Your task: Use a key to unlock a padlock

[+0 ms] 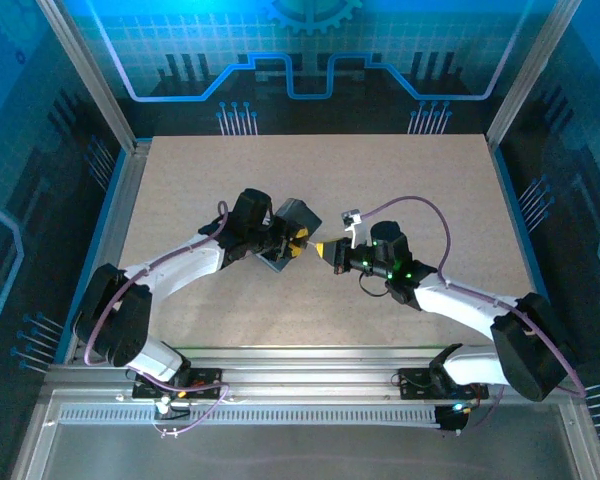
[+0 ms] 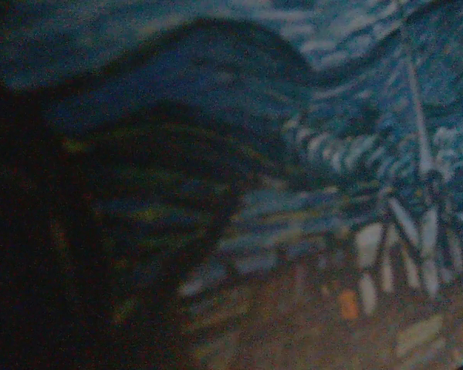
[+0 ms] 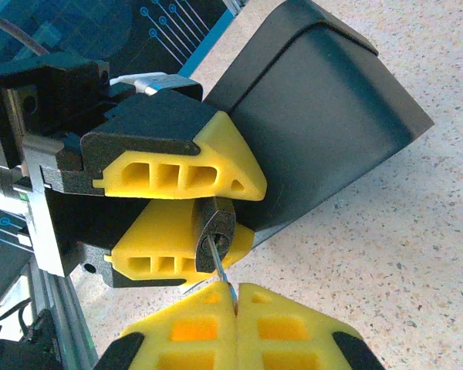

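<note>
mid-way across speckled beige tabletop (image 1: 400, 170), open room all round, beside dark rectangular box (image 3: 316, 116): left gripper (image 3: 243, 212) clamped on tiny dark padlock (image 3: 214, 231); right gripper (image 3: 235, 291) pinched shut on thin grey metal key (image 3: 218, 262), tip at keyhole.

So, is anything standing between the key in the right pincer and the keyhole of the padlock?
Nothing visible does. The thin grey metal key, pinched in the right pincer, has its tip at the keyhole of the small dark padlock, which the left pincer clamps. The dark rectangular box lies behind them, not between.
</note>
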### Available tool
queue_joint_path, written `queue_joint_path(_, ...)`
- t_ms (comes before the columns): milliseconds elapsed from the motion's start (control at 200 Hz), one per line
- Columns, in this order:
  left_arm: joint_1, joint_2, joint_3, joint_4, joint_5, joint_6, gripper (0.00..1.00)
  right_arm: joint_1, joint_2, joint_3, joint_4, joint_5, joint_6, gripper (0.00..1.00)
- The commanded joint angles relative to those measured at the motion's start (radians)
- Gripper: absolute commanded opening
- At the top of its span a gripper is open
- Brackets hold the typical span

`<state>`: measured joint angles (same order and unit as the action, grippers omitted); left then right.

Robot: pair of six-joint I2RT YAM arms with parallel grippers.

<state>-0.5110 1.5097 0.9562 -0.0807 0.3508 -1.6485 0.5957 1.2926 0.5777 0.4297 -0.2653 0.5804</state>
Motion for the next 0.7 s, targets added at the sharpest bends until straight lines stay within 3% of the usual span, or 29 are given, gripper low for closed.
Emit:
queue_joint_path(0,0.001,-0.048,-0.002,0.060,0.007,-0.004,0.03,0.015,0.010,0.025,0.034,0.000,0.004,0.00)
queue_joint_path(690,-0.005,-0.056,-0.014,0.073,-0.017,-0.012,0.03,0.015,0.033,0.026,0.048,0.003,0.022,0.00)
